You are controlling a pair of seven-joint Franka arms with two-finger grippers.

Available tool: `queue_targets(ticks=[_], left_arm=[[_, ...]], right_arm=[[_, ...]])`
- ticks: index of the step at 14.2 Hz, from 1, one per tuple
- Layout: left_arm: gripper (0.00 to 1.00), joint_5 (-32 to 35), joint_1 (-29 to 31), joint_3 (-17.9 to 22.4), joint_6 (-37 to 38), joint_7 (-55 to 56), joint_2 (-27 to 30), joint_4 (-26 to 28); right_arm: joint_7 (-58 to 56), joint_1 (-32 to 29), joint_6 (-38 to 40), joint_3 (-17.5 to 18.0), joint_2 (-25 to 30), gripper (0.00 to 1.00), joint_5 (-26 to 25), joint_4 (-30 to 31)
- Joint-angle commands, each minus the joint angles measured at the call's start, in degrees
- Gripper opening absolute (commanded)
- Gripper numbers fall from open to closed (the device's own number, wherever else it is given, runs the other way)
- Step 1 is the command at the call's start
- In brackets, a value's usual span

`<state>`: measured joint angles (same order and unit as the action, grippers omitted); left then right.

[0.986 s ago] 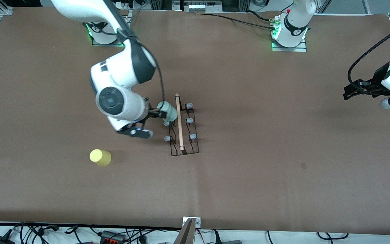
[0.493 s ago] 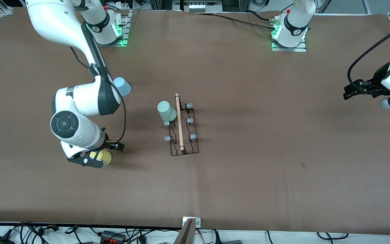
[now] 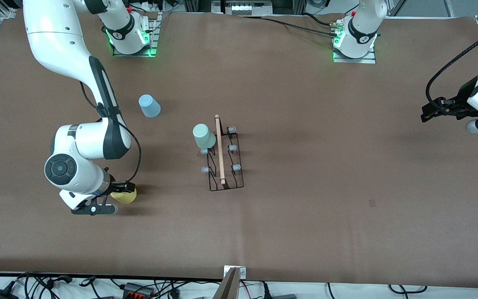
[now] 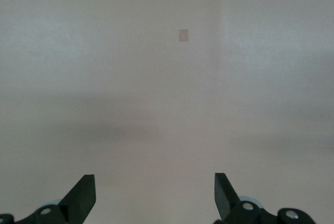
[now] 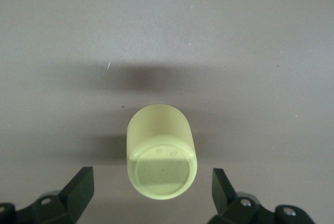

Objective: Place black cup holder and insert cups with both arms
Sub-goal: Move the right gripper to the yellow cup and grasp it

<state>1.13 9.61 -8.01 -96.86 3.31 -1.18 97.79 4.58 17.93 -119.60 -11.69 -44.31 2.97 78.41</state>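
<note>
While the right gripper (image 5: pixel 151 195) hung low over the counter (image 3: pixel 326 207) with its fingers (image 5: pixel 81 190) spread wide and holding nothing, the yellow cup (image 5: pixel 160 151) stood upside down between them, a clear gap on either side and its flat base facing the wrist camera. It looked like thin, light plastic, smooth and somewhat slippery, with a taper that narrows toward the upturned base, so a pinch high up could squirt it out; a hold across the wall lower down, nearer the wider rim, seemed safer, and only gentle pressure, since such a wall would likely flex. The black cup holder (image 3: pixel 223 160) sat mid-counter, well apart from those fingers, and the mint-green cup (image 3: pixel 204 136) was already inverted on one of its pegs. The light blue cup (image 3: pixel 149 106) stood upside down on the counter, apart from both. The left gripper (image 4: pixel 154 198) waited above bare counter toward its own end, fingers (image 4: pixel 83 195) likewise wide apart and empty.
</note>
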Motion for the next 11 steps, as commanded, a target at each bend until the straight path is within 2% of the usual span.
queue_targets(ticks=[1,7,8,11], left_arm=[[1.00,0.54,0.50,-0.33,-0.61,-1.20,0.66,0.74],[1.00,0.54,0.85,-0.33,-0.61,-1.20,0.39,0.74],[1.00,0.63,0.85,-0.33,-0.61,-1.20,0.39,0.74],[1.00,0.54,0.85,-0.33,-0.61,-1.20,0.39,0.74]], right_arm=[[-2.99,-1.14,-1.24,0.53,-1.57,1.00,-0.42,-0.89],[-3.35,-1.41,-3.09,0.62,-2.80,1.00,-0.25,-0.80],[-3.35,-1.41,-3.09,0.62,-2.89,0.96,-0.16,-0.80],[-3.35,-1.41,-3.09,0.62,-3.15,0.74,0.10,-0.71]])
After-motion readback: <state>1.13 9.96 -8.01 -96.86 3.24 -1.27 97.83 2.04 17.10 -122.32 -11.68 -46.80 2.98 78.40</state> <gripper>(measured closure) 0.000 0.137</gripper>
